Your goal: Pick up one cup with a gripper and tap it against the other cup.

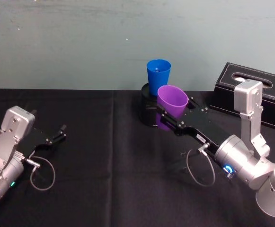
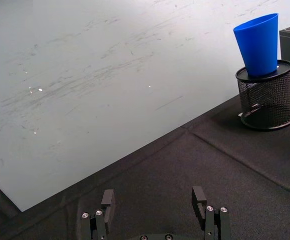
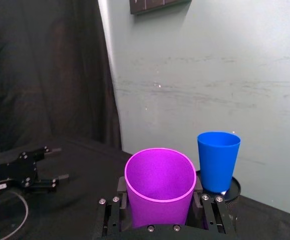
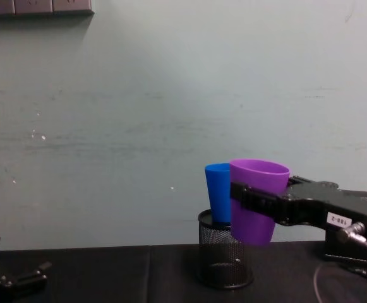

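Head view: right gripper (image 1: pixel 175 109) is clamped on the purple cup (image 1: pixel 172 100), one finger each side of the wall below the rim. Cup is upright & held clear of the table (image 1: pixel 104 165). Blue cup (image 1: pixel 158 73) stands on top of the black mesh pen holder (image 1: pixel 149 111), just behind & a bit left of the purple one. Right wrist view shows a sliver of gap btw the two cups, so prob. no contact now; chest view overlaps them & can't settle it. Left gripper (image 1: pixel 57 135) rests low, well off to the left, fingers apart, holding nothing.

Step in hand, imo: move the purple cup away from the blue one & lower it to the table. To do it well, draw the purple cup back right & down, clear of the blue one, & keep it upright to set down. Blue cup looks only balanced on the holder & stands tall, so a hard knock could tip it or shove the holder. Plastic looks thin, so no need to squeeze harder; grip seems secure.

Writing: white label (image 4: pixel 338 220) on the right arm has small dark chars, maybe digits, too small to read w/ confidence. No brand visible on cups, holder or the black box (image 1: pixel 251 87) at right.
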